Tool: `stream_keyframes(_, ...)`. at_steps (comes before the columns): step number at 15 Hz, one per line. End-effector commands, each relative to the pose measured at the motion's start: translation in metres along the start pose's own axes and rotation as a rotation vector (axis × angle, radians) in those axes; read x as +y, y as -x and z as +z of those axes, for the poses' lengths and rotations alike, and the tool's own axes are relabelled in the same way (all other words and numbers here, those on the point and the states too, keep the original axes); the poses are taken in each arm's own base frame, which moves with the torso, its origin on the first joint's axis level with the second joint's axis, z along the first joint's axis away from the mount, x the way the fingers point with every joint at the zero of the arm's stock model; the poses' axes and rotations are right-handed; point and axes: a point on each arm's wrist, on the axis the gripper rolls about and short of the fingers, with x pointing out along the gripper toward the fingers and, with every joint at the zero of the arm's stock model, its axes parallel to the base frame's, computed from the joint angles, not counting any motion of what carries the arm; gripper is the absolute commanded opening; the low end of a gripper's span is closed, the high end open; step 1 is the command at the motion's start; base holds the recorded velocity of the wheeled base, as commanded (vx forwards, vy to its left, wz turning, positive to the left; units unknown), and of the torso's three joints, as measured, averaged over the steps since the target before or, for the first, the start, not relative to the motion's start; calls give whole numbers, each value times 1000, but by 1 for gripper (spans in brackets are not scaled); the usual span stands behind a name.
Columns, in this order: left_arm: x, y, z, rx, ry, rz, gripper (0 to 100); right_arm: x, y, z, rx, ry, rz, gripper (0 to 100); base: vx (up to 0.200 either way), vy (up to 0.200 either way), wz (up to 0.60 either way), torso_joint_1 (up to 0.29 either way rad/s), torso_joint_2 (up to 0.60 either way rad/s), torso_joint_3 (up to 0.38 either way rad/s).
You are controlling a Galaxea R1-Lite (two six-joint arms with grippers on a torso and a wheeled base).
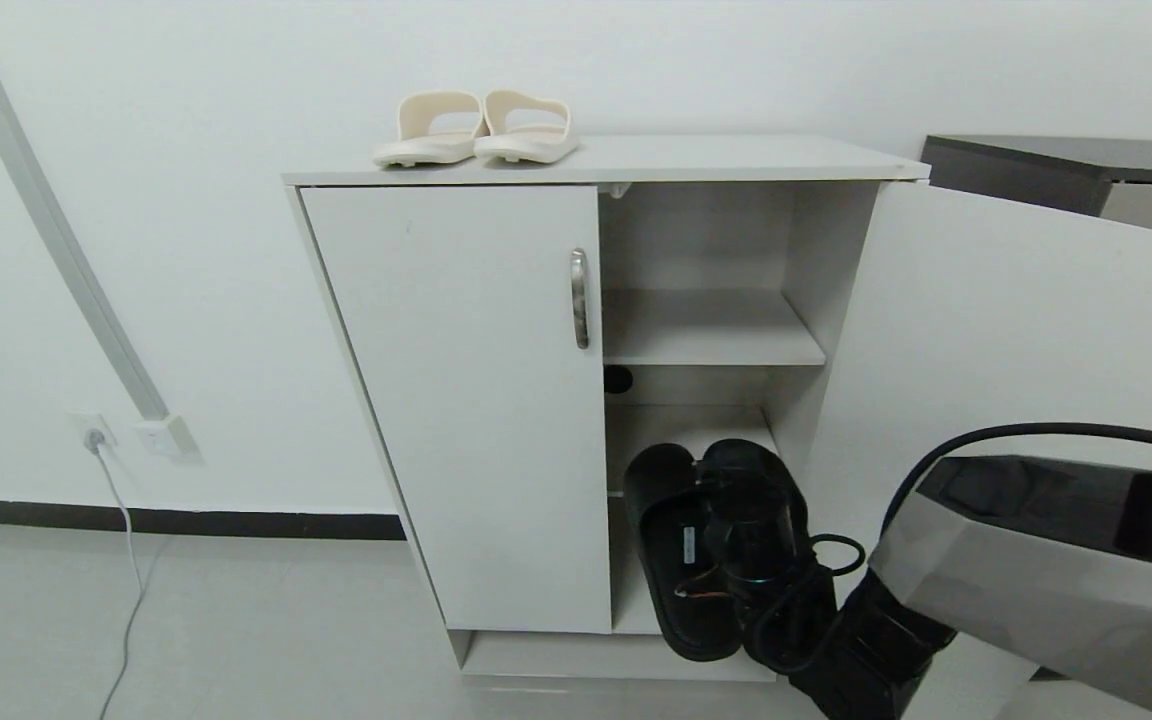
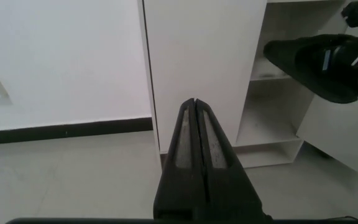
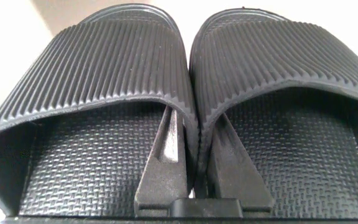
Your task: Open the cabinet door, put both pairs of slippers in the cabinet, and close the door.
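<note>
The cabinet (image 1: 456, 400) stands on the floor (image 1: 236, 620). Cream slippers (image 1: 476, 130) lie side by side on its top.

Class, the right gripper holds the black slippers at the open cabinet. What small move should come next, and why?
Probably ease the black slippers forward onto the lower shelf. The right gripper pinches both by their inner edges, the right door stands open, and the pair hangs in front of that shelf, not yet on it.
</note>
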Motion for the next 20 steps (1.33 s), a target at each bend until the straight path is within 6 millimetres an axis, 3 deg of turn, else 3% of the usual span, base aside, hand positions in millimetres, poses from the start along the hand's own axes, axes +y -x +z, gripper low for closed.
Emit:
stream_keyframes(1, 0, 0, 0, 2, 1, 1, 0, 9, -15, -20, 24, 0, -11, 0, 0, 0, 0, 0, 0, 0)
stream_keyframes(14, 0, 0, 0, 2, 1, 0, 0, 9, -20, -31, 40, 2, -18, 0, 0, 0, 0, 0, 0, 0)
stream_keyframes(20, 0, 0, 0, 2, 0, 0, 0, 8, -22, -35, 44, -7, -21, 0, 0, 0, 0, 2, 3, -141)
